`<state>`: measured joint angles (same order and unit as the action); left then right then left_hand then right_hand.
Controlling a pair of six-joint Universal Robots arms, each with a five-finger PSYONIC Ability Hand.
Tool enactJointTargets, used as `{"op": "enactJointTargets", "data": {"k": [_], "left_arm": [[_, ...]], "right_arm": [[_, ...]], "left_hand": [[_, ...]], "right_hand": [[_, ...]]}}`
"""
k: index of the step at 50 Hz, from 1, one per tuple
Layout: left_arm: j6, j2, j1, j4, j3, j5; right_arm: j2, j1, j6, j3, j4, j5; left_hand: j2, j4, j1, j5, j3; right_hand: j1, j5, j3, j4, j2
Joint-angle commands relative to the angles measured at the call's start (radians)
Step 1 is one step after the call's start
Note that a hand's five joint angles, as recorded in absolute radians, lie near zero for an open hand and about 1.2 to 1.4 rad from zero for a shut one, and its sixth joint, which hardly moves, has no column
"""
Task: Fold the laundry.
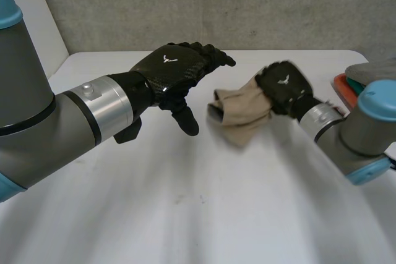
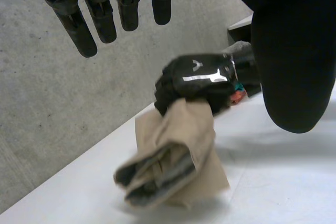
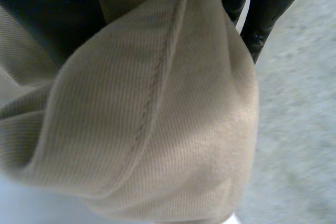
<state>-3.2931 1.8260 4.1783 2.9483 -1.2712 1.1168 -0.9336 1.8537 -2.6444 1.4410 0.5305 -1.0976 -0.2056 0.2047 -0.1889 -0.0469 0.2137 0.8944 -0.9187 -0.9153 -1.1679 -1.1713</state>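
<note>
the right robot hand [image 1: 283,88] clenches a bunched beige cloth [image 1: 238,112] just past the bench's [image 1: 185,214] middle toward 1 o'clock, while the left robot hand [image 1: 173,69] hovers at the cloth's 10 o'clock, fingers relaxed, holding nothing. gripped as a wad, the cloth could land crumpled or slip free. open room lies toward 6 o'clock, and a pile of red, green and grey cloths crowds the 3 o'clock edge.

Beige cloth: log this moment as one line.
right hand: shut on beige cloth | left hand: open, empty, apart from cloth | cloth: bunched, over white table
</note>
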Motion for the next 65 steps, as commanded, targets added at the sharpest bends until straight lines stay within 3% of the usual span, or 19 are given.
{"op": "enactJointTargets", "data": {"k": [1, 11, 15, 29, 41, 51, 55, 65], "left_arm": [[0.003, 0.001, 0.0, 0.0, 0.0, 0.0], [0.004, -0.001, -0.003, 0.0, 0.0, 0.001], [0.004, -0.001, -0.003, 0.0, 0.0, 0.001], [0.023, 0.004, -0.006, 0.0, -0.002, 0.0], [0.041, -0.005, -0.015, 0.009, -0.014, 0.001], [0.098, -0.042, -0.035, 0.078, -0.054, 0.0], [0.098, -0.045, -0.038, 0.078, -0.057, 0.0], [0.099, -0.048, -0.04, 0.078, -0.057, 0.0]], "right_arm": [[-0.007, -0.08, -0.054, -0.171, 0.085, 0.041], [-0.04, -0.246, -0.347, -0.412, 0.19, 0.087], [-0.031, -0.379, -0.485, -0.474, 0.255, 0.137], [0.143, -0.668, -0.68, -0.446, 0.459, 0.335], [0.312, -0.8, -0.634, -0.352, 0.468, 0.51], [0.308, -0.823, -0.625, -0.318, 0.457, 0.558], [0.303, -0.817, -0.628, -0.309, 0.425, 0.55], [0.167, -0.849, -0.586, -0.317, 0.129, 0.493]], "left_hand": [[0.004, -0.003, -0.013, 0.02, -0.012], [0.004, -0.003, -0.013, 0.02, -0.012], [0.004, -0.003, -0.013, 0.02, -0.012], [0.004, -0.003, -0.013, 0.02, -0.012], [-0.005, 0.006, -0.022, 0.011, -0.003], [-0.008, 0.009, -0.025, 0.008, 0.0], [-0.008, 0.009, -0.025, 0.008, 0.0], [-0.008, 0.009, -0.025, 0.008, 0.0]], "right_hand": [[0.502, -0.303, -0.481, -0.228, -0.225], [0.502, -0.303, -0.481, -0.228, -0.225], [0.502, -0.303, -0.481, -0.228, -0.225], [0.502, -0.303, -0.481, -0.228, -0.225], [0.502, -0.303, -0.481, -0.228, -0.225], [0.502, -0.303, -0.481, -0.228, -0.225], [-0.72, 0.919, 0.741, 0.993, 0.997], [-0.72, 0.919, 0.741, 0.993, 0.997]]}}
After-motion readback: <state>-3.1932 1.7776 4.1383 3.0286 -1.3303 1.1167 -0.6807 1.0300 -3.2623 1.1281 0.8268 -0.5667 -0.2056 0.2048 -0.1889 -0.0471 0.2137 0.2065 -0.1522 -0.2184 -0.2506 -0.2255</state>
